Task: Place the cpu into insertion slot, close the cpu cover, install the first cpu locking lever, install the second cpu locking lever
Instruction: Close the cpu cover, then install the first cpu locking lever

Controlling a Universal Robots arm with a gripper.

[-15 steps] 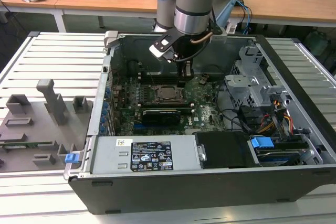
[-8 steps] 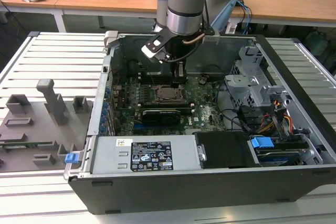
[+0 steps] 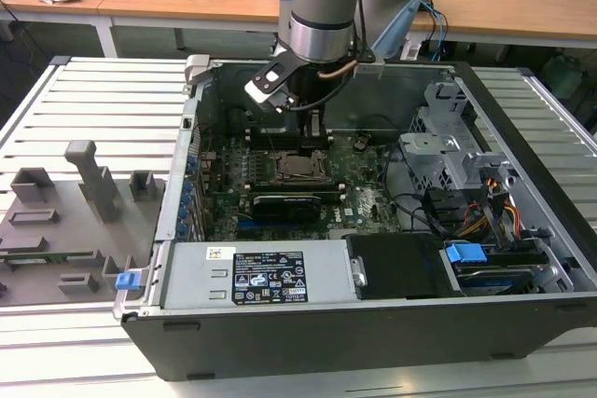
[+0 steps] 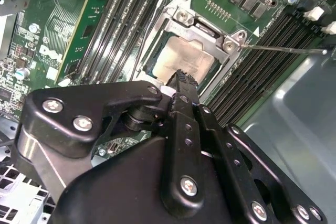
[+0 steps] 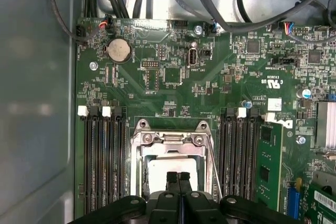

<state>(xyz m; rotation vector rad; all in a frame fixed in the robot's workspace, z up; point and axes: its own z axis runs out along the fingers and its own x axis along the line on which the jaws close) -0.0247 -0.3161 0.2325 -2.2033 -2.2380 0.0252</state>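
Note:
My gripper (image 5: 178, 178) hangs inside the open computer case, right over the insertion slot (image 3: 303, 167) on the green motherboard (image 5: 173, 77). Its black fingers (image 4: 184, 80) are pressed together with nothing between them, the tip just above the cpu. The cpu (image 4: 184, 56) lies in the slot with its pale silver top (image 5: 160, 170) showing. Around the chip the silvery cpu cover (image 5: 170, 139) lies flat, and the chip shows through its window. A thin wire locking lever (image 4: 283, 49) sticks out sideways from one corner of the socket; in the first wrist view it (image 5: 212, 163) runs along the socket's side.
Black memory slots (image 5: 102, 156) flank the socket on both sides. A black expansion card (image 3: 287, 204) lies nearer the camera. A metal drive cage (image 3: 448, 151) with cables stands at the exterior view's right, and the power supply (image 3: 266, 277) lines the front. Grey fixtures (image 3: 84, 184) stand outside the case.

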